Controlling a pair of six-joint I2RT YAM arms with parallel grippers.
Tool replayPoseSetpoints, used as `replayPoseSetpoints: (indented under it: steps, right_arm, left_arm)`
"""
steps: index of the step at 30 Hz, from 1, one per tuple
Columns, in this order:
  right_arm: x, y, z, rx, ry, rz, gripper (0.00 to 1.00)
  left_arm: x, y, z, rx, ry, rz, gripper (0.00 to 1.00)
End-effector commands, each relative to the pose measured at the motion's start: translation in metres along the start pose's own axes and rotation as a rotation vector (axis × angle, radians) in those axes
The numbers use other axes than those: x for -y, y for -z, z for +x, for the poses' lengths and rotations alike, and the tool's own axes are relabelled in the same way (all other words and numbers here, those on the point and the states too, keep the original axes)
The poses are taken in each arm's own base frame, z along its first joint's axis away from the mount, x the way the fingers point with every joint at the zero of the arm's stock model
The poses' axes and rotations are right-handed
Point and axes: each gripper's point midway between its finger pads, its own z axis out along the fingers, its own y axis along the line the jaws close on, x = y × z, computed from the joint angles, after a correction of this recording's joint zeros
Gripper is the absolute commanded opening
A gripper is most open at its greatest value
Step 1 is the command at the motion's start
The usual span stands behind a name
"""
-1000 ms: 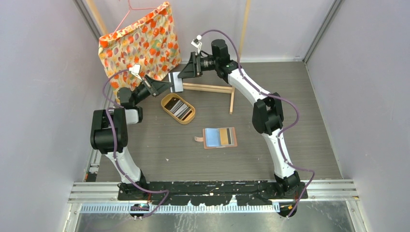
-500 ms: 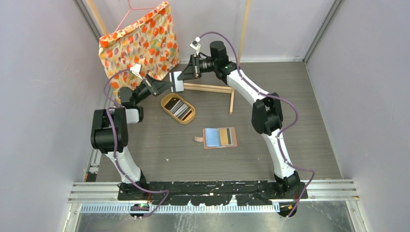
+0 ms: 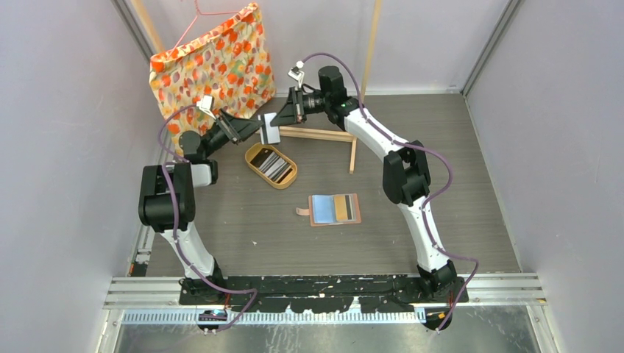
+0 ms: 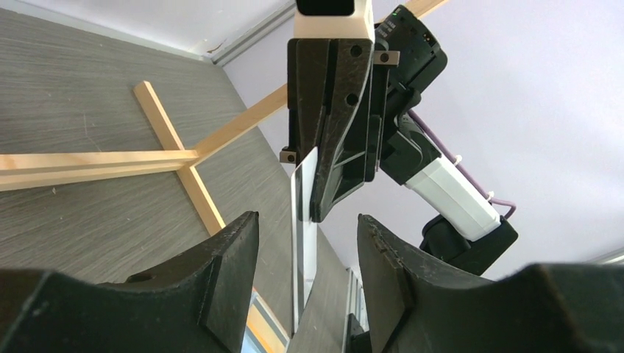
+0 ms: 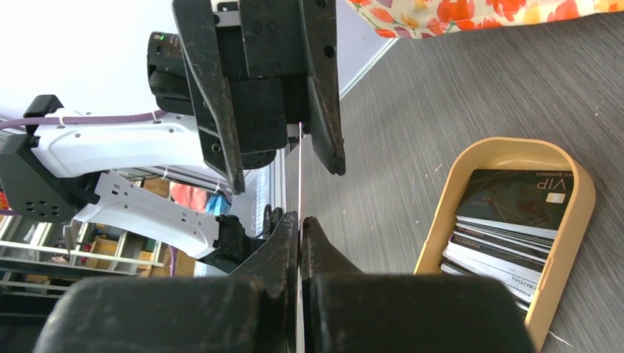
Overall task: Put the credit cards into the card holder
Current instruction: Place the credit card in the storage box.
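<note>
One grey-and-white credit card (image 3: 271, 129) hangs in the air above the far left of the table, pinched edge-on in my shut right gripper (image 5: 300, 220). My left gripper (image 4: 307, 219) faces it, jaws open, with the card (image 4: 303, 220) between them and a gap on each side. More credit cards (image 5: 508, 220) lie stacked in the oval tan tray (image 3: 254, 151) just below. The card holder (image 3: 335, 209) lies open and flat mid-table, with blue and tan cards showing in its pockets.
A floral orange bag (image 3: 213, 62) hangs on a pink hanger at the back left, close behind the left arm. A wooden stick frame (image 3: 324, 134) lies on the table under the right arm. Grey walls enclose the table on both sides.
The right gripper has shut on the card that the left gripper was holding. The left jaws have opened off it. Both arms stay roughly in place.
</note>
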Motion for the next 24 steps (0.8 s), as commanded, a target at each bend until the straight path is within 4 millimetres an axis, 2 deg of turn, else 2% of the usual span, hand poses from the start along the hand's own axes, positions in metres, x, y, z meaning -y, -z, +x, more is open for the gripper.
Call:
replayPoseSetpoints:
  steps: [1,4,9,17,22,24]
  right_arm:
    - [-0.024,0.003,-0.007,0.002,0.068,-0.047,0.01]
    - [-0.025,0.003,-0.007,0.001,0.068,-0.049,0.01]
    - [-0.024,0.003,-0.007,0.001,0.068,-0.050,0.01]
    - [-0.021,0.002,-0.004,-0.004,0.059,-0.049,0.01]
    - [-0.019,0.001,-0.003,-0.006,0.056,-0.048,0.01]
    - [-0.018,0.002,-0.003,-0.007,0.056,-0.049,0.01]
  left_arm:
    - [0.012,-0.004,-0.018,0.032,-0.059,0.036,0.53]
    - [0.009,-0.005,-0.020,0.036,-0.041,0.033,0.47]
    - [0.004,-0.006,-0.021,0.033,-0.022,0.031,0.28]
    - [0.001,-0.006,-0.024,0.042,-0.016,0.027,0.15]
    - [0.003,-0.006,-0.024,0.040,-0.024,0.030,0.01]
    - [0.004,-0.006,-0.024,0.046,-0.030,0.028,0.00]
